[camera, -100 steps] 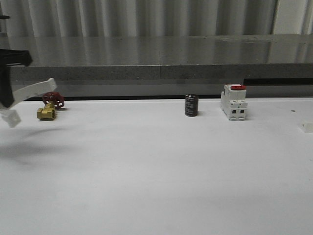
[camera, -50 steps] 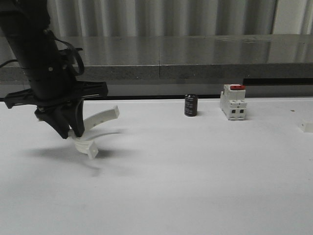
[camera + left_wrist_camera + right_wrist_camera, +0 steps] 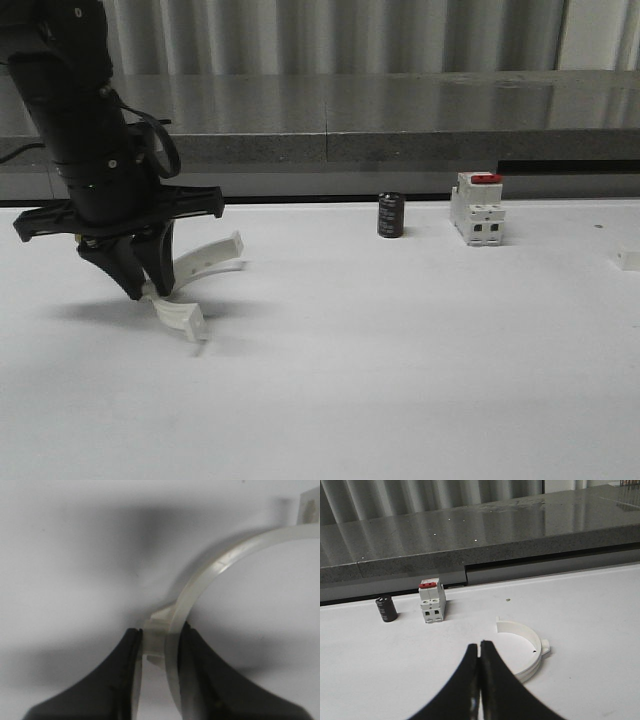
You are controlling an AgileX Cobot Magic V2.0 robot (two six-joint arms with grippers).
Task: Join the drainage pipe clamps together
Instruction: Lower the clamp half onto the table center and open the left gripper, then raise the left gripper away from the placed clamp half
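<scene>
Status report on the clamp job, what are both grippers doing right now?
Left gripper shut on one clamp half, low over the table. Right gripper shut, empty. Second clamp half lies just ahead of it. Nothing between.

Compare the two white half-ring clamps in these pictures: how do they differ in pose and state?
The held clamp is pinched in the left tool, tilted, one end low near the table; the free clamp lies flat on the table, untouched. The held clamp sits at the robot's left; the free clamp lies ahead of the shut right tool. Both are white plastic half-rings.
</scene>
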